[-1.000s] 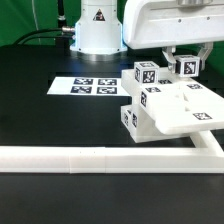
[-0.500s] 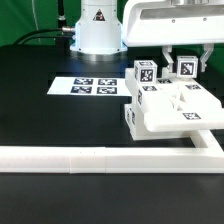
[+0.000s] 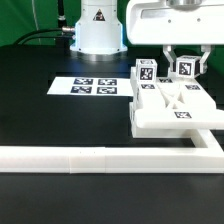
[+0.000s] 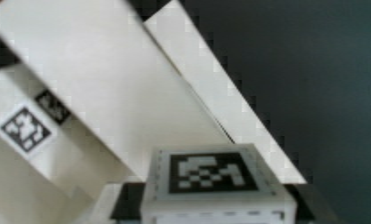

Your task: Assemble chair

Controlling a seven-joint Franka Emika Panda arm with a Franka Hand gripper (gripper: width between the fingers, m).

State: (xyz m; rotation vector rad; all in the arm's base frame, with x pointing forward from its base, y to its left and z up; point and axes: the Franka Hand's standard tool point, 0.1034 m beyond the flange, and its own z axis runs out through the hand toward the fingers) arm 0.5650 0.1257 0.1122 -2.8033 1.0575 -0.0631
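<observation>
The chair is a partly joined cluster of chunky white pieces at the exterior view's right. A flat slab (image 3: 176, 112) lies level, and two tagged square posts stand at its far side. My gripper (image 3: 186, 60) hangs from above and is shut on the right post (image 3: 187, 68). The left post (image 3: 146, 72) stands free beside it. In the wrist view the held post's tagged end (image 4: 207, 172) sits between my dark fingers (image 4: 129, 203). Long white chair pieces (image 4: 97, 80) run away from it, and one carries a small tag (image 4: 25, 128).
The marker board (image 3: 88, 87) lies flat on the black table, to the exterior view's left of the chair. A long white L-shaped rail (image 3: 90, 158) runs along the front and turns up at the right, close to the slab. The arm's base (image 3: 95, 30) stands at the back.
The chair cluster has turned, still level, from a skewed pose to sit square with the front rail. My gripper has stayed shut on the post.
</observation>
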